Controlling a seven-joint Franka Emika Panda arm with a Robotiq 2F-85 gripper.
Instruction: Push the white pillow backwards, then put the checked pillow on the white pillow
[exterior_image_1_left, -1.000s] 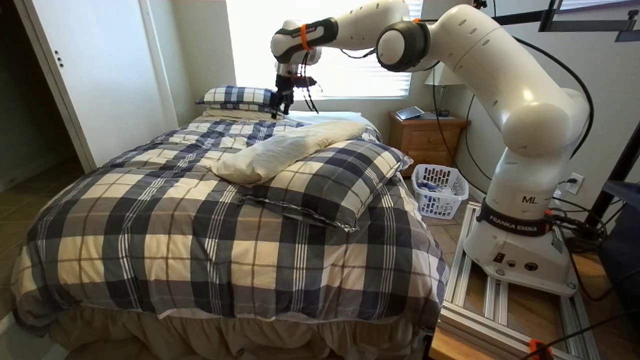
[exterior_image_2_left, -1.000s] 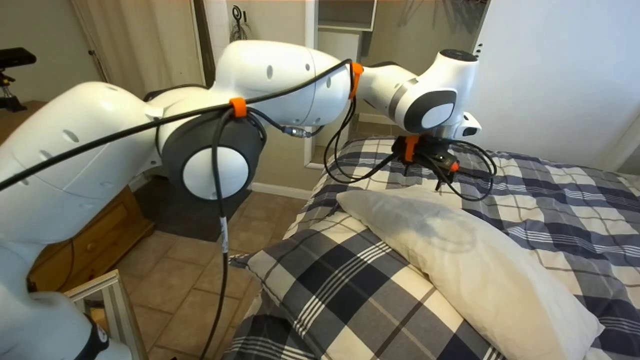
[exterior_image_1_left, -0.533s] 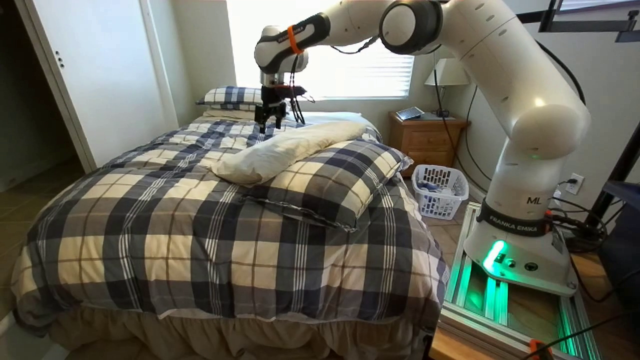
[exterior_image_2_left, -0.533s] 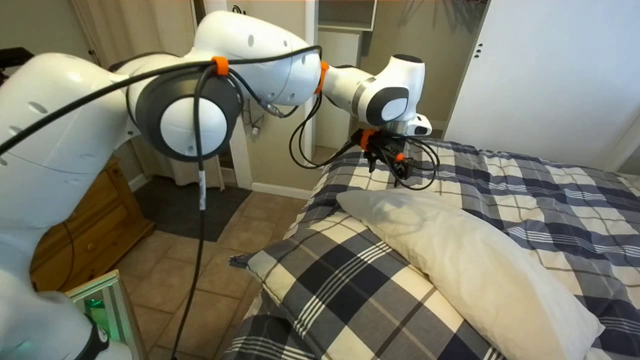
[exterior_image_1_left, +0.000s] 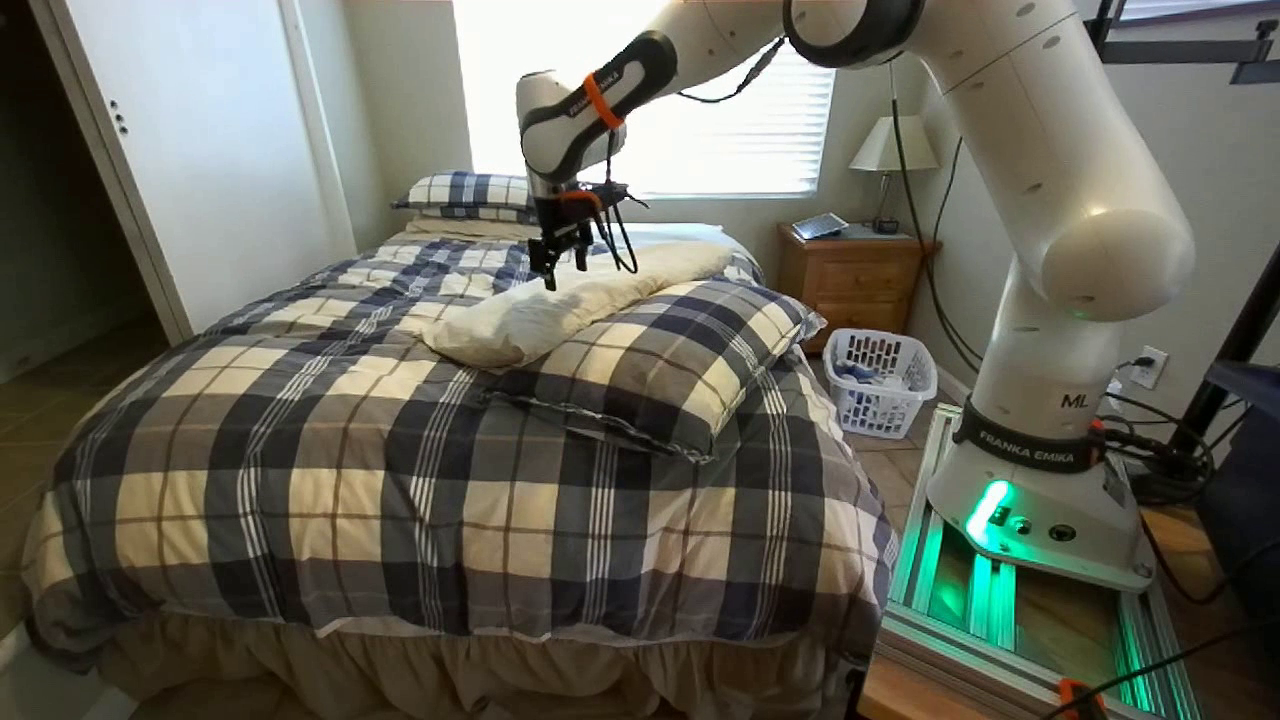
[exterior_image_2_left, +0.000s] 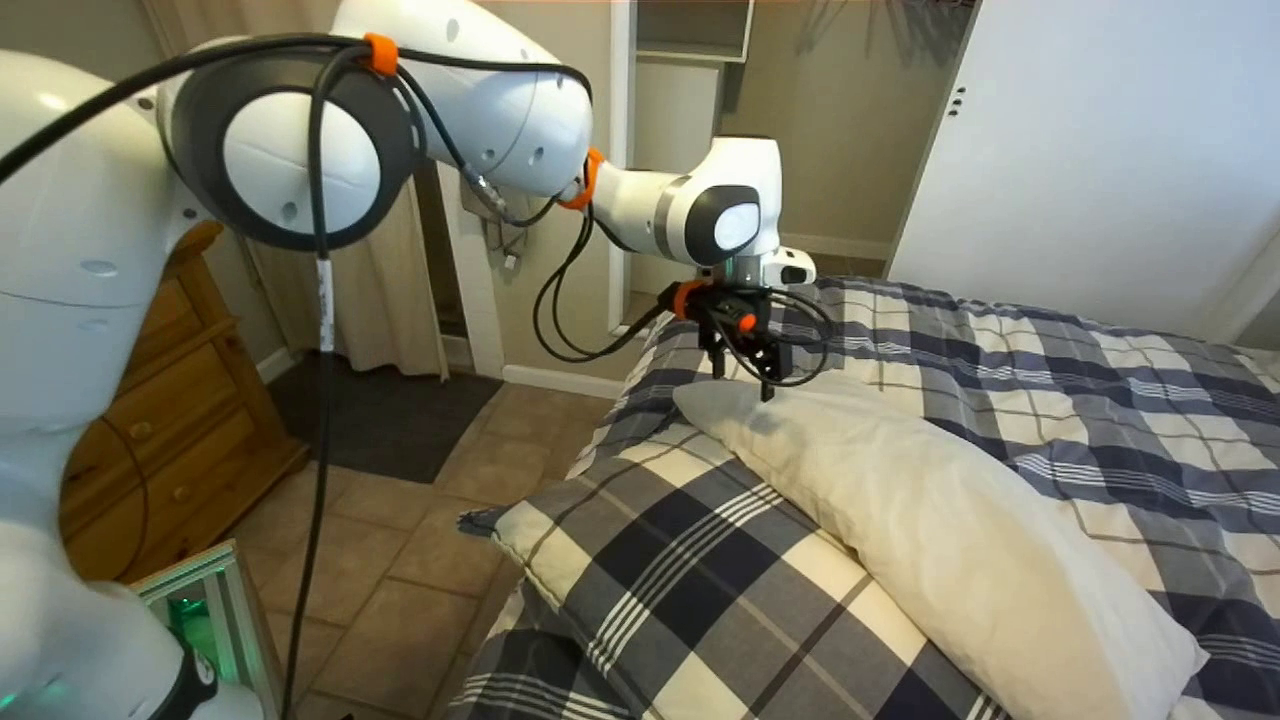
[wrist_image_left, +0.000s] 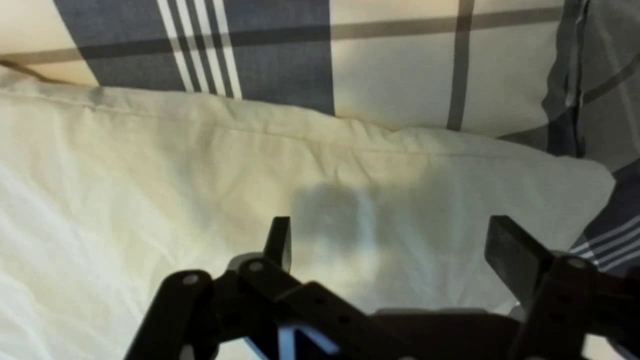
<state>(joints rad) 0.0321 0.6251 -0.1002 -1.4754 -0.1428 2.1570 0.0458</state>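
The white pillow lies across the bed in both exterior views (exterior_image_1_left: 520, 322) (exterior_image_2_left: 960, 530) and overlaps one side of the checked pillow (exterior_image_1_left: 650, 365) (exterior_image_2_left: 700, 550). The checked pillow lies flat on the bedspread, on the robot's side. My gripper (exterior_image_1_left: 566, 274) points down over the white pillow, near one end of it in an exterior view (exterior_image_2_left: 743, 387). In the wrist view my gripper (wrist_image_left: 390, 225) is open, with only the white pillow (wrist_image_left: 200, 165) behind the wide gap. The checked pillow (wrist_image_left: 400, 65) shows along the top there. Whether the fingertips touch the white pillow is hard to tell.
A plaid bedspread (exterior_image_1_left: 330, 480) covers the bed. Another plaid pillow (exterior_image_1_left: 475, 190) lies at the bed's head. A white laundry basket (exterior_image_1_left: 880, 400) and a wooden nightstand (exterior_image_1_left: 850, 285) with a lamp (exterior_image_1_left: 893, 150) stand beside the bed. A wooden dresser (exterior_image_2_left: 180, 400) stands behind the arm.
My gripper has moved back toward the robot's base and lower, over the white pillow's end. The base light has turned green. The pillows have not visibly moved.
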